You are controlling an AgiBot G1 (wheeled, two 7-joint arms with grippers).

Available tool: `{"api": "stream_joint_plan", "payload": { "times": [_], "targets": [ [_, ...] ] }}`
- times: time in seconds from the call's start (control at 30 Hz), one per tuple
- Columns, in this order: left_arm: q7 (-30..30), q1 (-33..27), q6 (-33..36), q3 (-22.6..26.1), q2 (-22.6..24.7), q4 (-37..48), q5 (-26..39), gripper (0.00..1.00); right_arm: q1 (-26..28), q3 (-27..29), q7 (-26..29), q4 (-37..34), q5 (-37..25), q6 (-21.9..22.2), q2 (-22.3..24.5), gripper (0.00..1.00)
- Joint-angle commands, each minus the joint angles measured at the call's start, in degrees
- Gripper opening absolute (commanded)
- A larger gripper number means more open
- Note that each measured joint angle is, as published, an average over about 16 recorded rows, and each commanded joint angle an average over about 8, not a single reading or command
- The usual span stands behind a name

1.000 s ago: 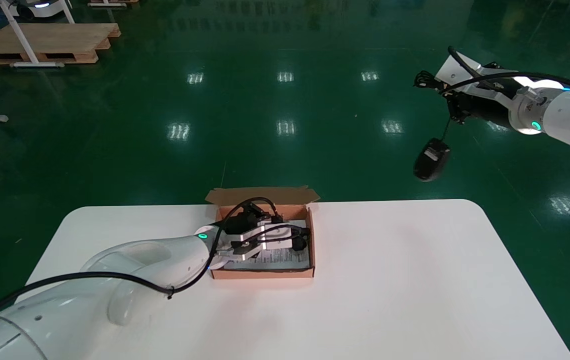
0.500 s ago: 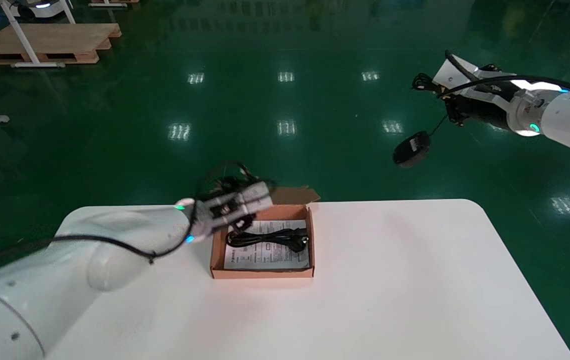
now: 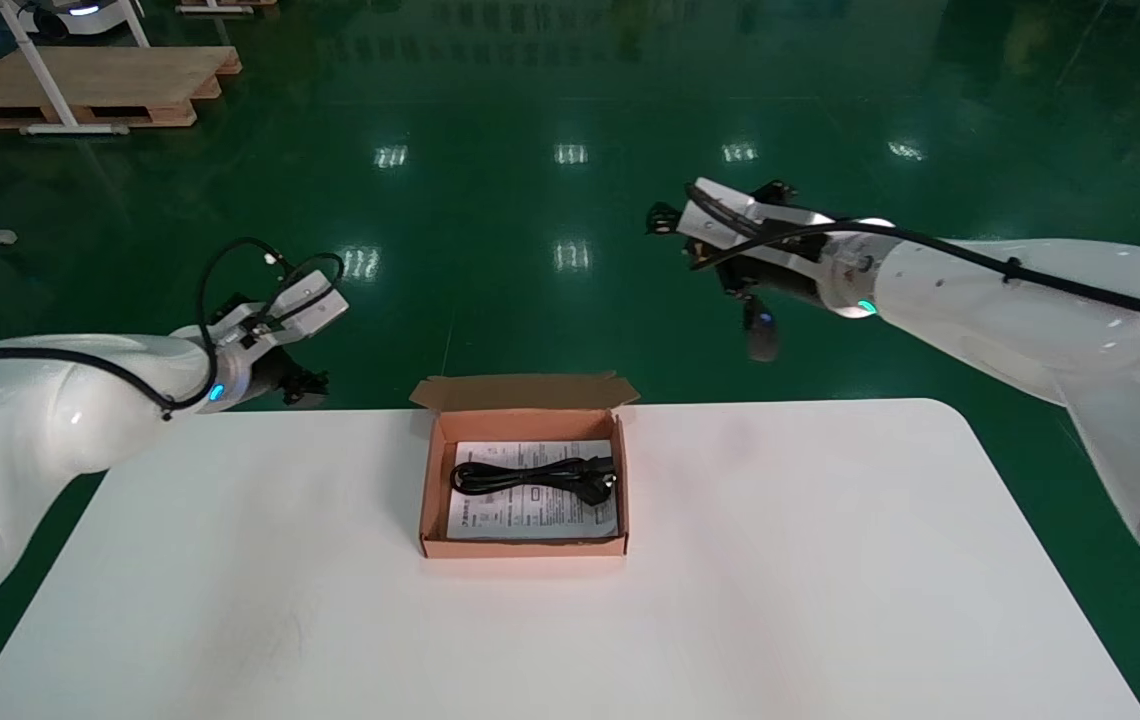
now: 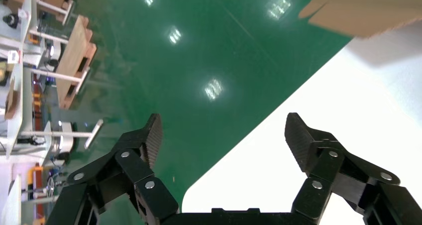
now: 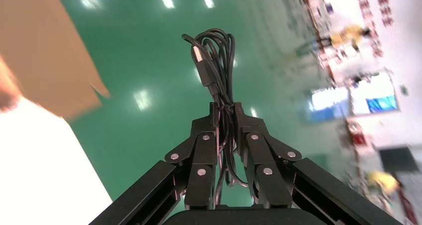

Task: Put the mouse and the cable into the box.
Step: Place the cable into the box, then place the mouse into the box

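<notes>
Two black fingers of the right gripper [image 5: 226, 108] pinch the bundled black cord [image 5: 215, 56], right wrist view. Left wrist view: left gripper [image 4: 221, 135], ribbed pads spread wide and empty, above the white rounded table [image 4: 348, 110] corner. Head view alone shows the black mouse [image 3: 759, 338] dangling beneath the right gripper, beyond the table's far edge over glossy green floor [image 3: 530, 200]; the coiled black cable [image 3: 530, 476] lies on printed paper [image 3: 530, 520] inside the open brown cardboard box [image 3: 524, 546], mid-table.
</notes>
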Motion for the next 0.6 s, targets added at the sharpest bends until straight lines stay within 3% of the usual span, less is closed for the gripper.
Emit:
{"api": "stream_joint_plan", "payload": {
  "times": [0.03, 0.2, 0.33, 0.6],
  "targets": [
    [-1.1, 0.0, 0.1, 0.5, 0.0, -0.2, 0.6, 1.00, -0.3, 0.6, -1.7, -0.2, 1.5, -0.7, -1.5, 0.00],
    [-3.3, 0.0, 0.3, 1.4, -0.1, -0.9, 1.8, 1.00, -2.5, -1.5, -2.9, 3.8, 6.5, -4.1, -2.6, 0.00],
    [-4.8, 0.1, 0.5, 2.0, -0.1, -1.4, 2.6, 1.00, -4.7, -6.6, -2.0, 9.7, 10.7, -5.7, -3.0, 0.00],
    [-7.3, 0.1, 0.7, 3.1, -0.2, -2.1, 3.9, 1.00, -6.9, -20.6, -0.6, 19.3, 17.4, -3.5, -3.1, 0.00]
  ]
}}
